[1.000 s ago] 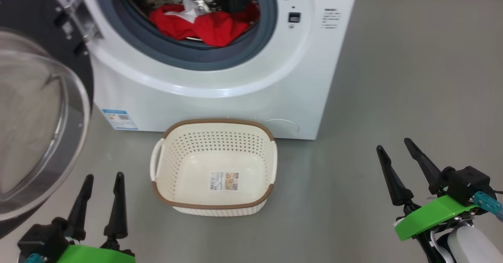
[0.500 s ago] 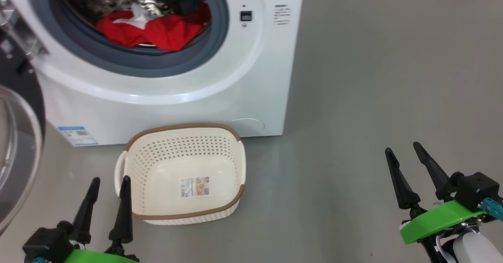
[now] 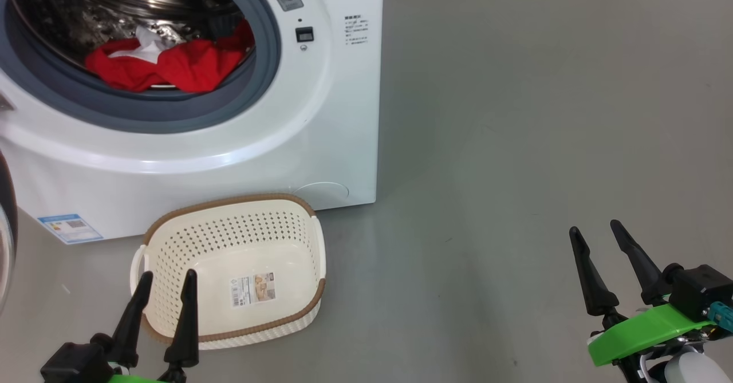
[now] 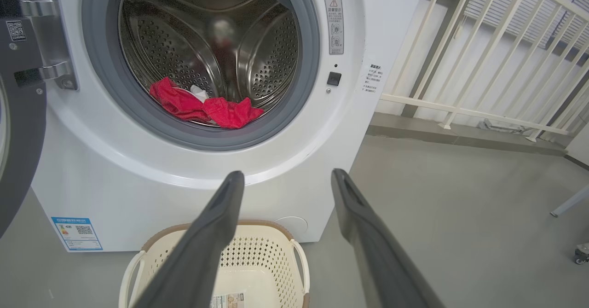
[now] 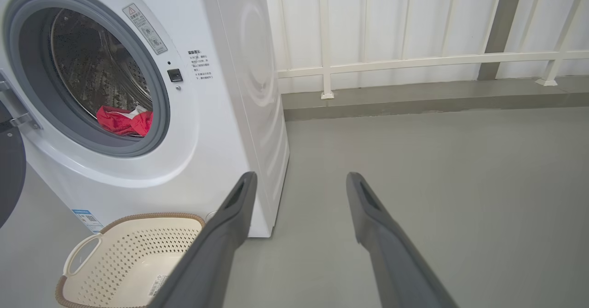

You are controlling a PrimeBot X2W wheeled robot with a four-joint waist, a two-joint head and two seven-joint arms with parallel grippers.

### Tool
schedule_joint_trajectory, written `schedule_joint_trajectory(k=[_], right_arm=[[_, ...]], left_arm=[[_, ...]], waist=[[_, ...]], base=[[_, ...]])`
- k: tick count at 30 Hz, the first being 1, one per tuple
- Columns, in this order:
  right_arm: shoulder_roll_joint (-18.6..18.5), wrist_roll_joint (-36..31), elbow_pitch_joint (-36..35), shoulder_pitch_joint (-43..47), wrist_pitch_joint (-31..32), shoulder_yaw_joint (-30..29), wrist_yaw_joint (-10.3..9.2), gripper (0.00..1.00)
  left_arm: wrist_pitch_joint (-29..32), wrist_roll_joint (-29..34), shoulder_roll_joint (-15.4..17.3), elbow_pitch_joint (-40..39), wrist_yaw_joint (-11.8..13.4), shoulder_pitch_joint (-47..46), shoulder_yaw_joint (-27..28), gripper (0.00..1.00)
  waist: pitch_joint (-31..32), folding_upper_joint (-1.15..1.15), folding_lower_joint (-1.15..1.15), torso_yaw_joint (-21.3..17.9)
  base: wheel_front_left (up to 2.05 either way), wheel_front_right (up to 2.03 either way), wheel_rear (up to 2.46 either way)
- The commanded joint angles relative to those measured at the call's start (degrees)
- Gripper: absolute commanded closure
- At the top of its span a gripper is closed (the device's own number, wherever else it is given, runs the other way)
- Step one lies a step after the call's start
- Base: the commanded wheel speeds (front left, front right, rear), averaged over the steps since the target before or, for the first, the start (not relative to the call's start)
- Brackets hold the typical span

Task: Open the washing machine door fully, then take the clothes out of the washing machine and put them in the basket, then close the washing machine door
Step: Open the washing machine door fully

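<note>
Washing machine door [image 4: 23, 137] swung left, red clothes [image 3: 166, 68] lie inside the washing machine [image 3: 320, 114], basket [image 3: 229, 201] set below to receive them. Left gripper [image 3: 166, 273] and right gripper [image 3: 594, 227] hover nearer, fingers spread, grasping nothing.

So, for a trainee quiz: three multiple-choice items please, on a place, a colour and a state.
1. What colour is the basket rim? A) blue B) brown C) black
2. Where do the red clothes lie? A) in the washing machine drum B) in the basket C) on the floor
3. How are the left gripper and right gripper? A) open, empty B) shut on cloth C) gripping the basket
1 B: brown band tops the cream wall. 2 A: red fabric lies in the drum. 3 A: fingers apart, nothing held.
</note>
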State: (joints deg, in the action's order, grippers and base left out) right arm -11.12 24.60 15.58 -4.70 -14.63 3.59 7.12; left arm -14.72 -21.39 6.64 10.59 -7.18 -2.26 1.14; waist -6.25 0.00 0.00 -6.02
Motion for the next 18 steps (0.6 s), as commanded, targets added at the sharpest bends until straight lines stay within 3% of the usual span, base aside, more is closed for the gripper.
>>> schedule_joint_trajectory(k=[1,18], right_arm=[[-0.73,-0.5,-1.58,0.12,-0.37,0.68,0.36,0.0],[-0.56,-0.72,-1.84,0.32,-0.37,0.52,0.36,0.0]], left_arm=[[-0.28,-0.31,1.2,-1.61,-0.31,-0.47,1.59,0.0],[-0.28,1.9,0.95,-1.61,-0.31,-0.63,2.9,0.0]], waist=[[0.19,0.0,0.0,-0.34],[0.53,0.0,0.0,0.64]], base=[[0.0,0.0,0.0],[0.0,0.0,0.0]])
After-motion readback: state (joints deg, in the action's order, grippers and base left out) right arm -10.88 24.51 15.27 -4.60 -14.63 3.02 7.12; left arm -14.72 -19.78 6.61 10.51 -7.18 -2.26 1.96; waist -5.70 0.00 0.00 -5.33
